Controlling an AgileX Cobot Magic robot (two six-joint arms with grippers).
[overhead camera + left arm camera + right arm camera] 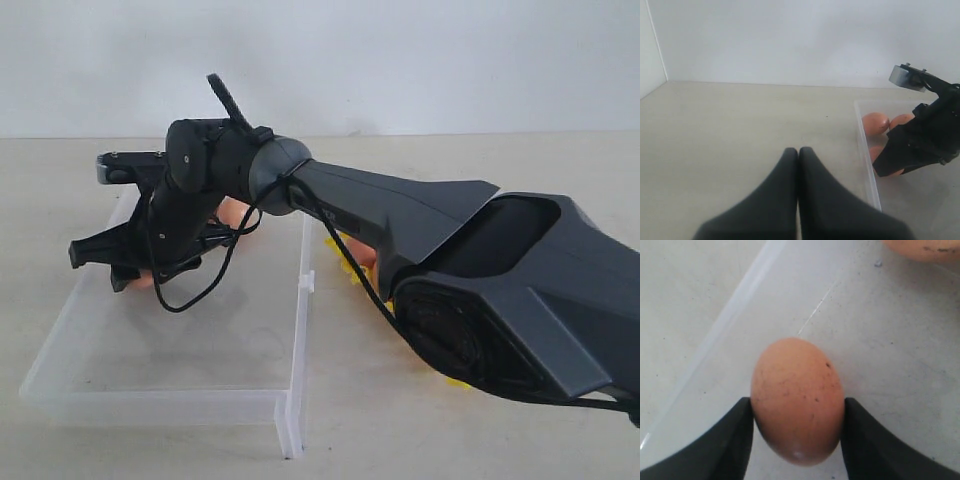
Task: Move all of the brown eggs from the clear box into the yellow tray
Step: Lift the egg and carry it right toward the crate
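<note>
A speckled brown egg (797,400) lies on the floor of the clear box (880,340), close to its side wall. My right gripper (797,412) is shut on this egg, one dark finger pressed against each flank. In the exterior view the right gripper (135,278) reaches down into the far left part of the clear box (200,340). More brown eggs (875,123) lie beside it at the back of the box. The yellow tray (345,262) is mostly hidden behind the right arm. My left gripper (799,152) is shut and holds nothing, over bare table beside the box.
The right arm's long dark body (480,270) crosses the scene from the right and covers most of the yellow tray. A raised clear flange (300,340) runs along the box's right side. Another egg (920,247) lies further in on the box floor.
</note>
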